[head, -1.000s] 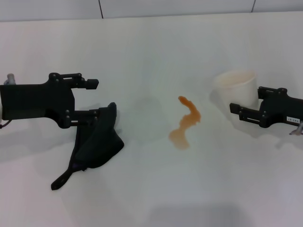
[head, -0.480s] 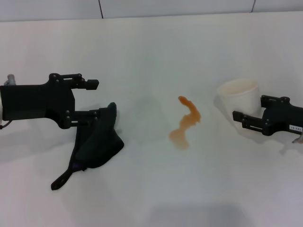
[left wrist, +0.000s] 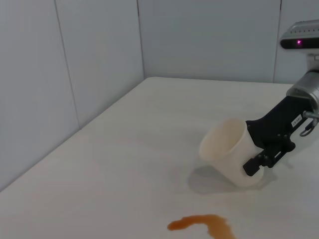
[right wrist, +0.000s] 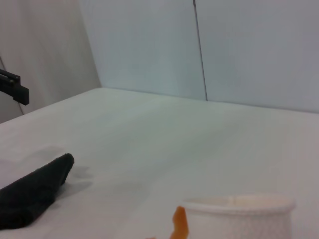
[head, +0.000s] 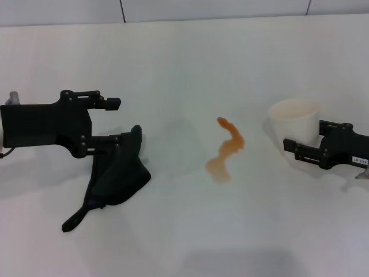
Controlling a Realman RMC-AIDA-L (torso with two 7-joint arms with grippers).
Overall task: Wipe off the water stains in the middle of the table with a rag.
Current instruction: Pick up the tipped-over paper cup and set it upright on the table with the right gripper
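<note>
The water stains [head: 226, 151] are a thin orange-brown S-shaped smear in the middle of the white table [head: 184, 57]; they also show in the left wrist view [left wrist: 204, 224]. The dark rag [head: 118, 173] lies on the table left of the stains, its top corner well below the lower finger of my left gripper [head: 115, 121], which is open. The rag also shows in the right wrist view [right wrist: 30, 191]. My right gripper [head: 295, 134] is right of the stains, shut on a whitish cup [head: 293, 115], which is tilted in the left wrist view [left wrist: 227, 154].
A pale wall runs along the table's far edge [head: 184, 17]. The cup's rim [right wrist: 237, 204] fills the near part of the right wrist view. The left gripper's upper finger [right wrist: 12, 84] shows there at the far side.
My right gripper has moved to the right with the cup, away from the stains. The left gripper and the rag have not moved.
</note>
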